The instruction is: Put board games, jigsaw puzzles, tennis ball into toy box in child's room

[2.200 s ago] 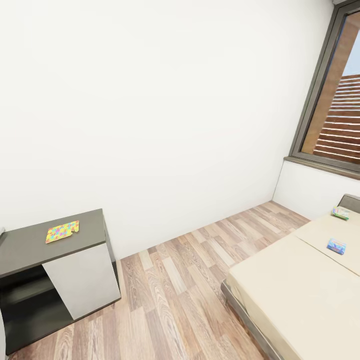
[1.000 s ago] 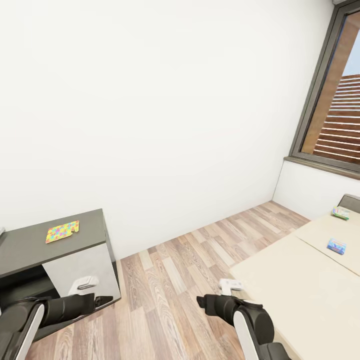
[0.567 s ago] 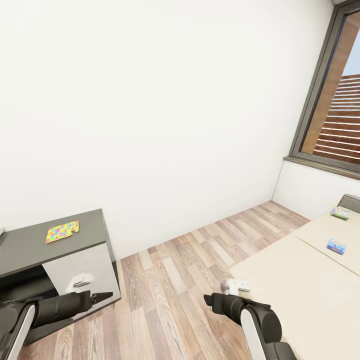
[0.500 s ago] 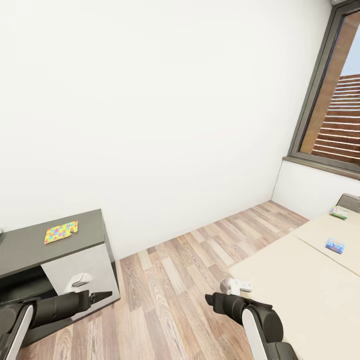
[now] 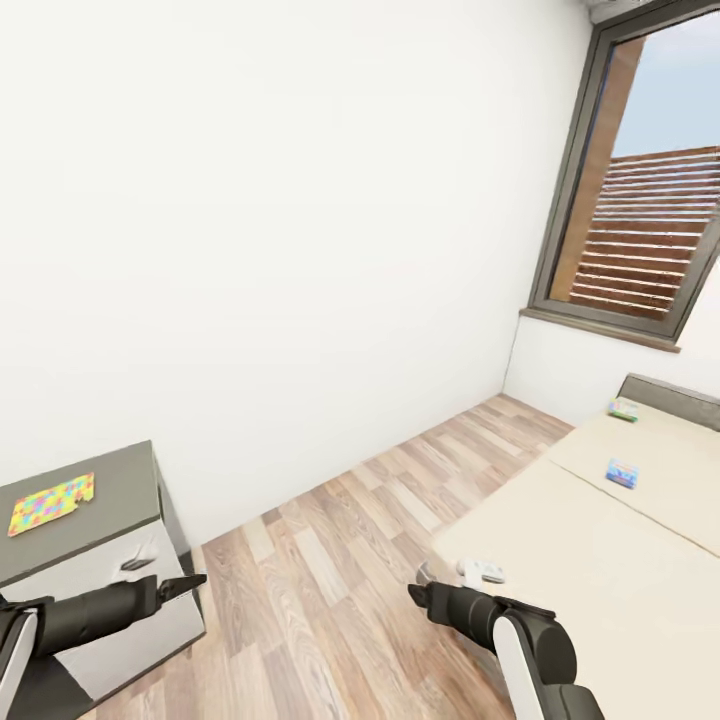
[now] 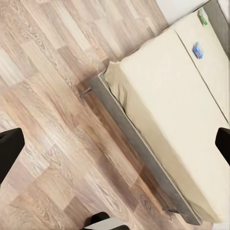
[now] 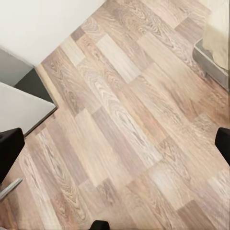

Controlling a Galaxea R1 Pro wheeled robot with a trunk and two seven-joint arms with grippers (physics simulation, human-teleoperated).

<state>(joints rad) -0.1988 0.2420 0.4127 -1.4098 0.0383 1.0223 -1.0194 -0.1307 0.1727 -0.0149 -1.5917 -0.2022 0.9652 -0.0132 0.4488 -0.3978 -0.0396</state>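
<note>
Two board games lie far back on the cream bed point(image 5: 600, 560): a blue one point(image 5: 622, 472) and a greenish one point(image 5: 624, 408). The left wrist view shows the same blue box point(image 6: 198, 50) and green box point(image 6: 203, 17) on the bed point(image 6: 167, 110). A mosaic jigsaw puzzle point(image 5: 50, 503) rests on a dark-grey-topped cabinet point(image 5: 120, 490). My left gripper point(image 5: 185, 582) point(image 6: 115, 148) hangs open and empty beside that cabinet. My right gripper point(image 5: 418, 590) point(image 7: 115, 146) is open and empty over the floor at the bed's near corner. The toy box and tennis ball are out of view.
Wood-plank floor point(image 5: 350, 540) runs between the cabinet and the bed, with a white wall behind. A tall dark-framed window point(image 5: 640, 230) stands at the right, above the bed's head. The cabinet's white front point(image 7: 19, 108) lies close to my left gripper's side.
The camera has swung right, so cabinet and bed sit further left in the picture. Both arms, absent 2.2 s ago, have risen into view and stretched forward, still open.
</note>
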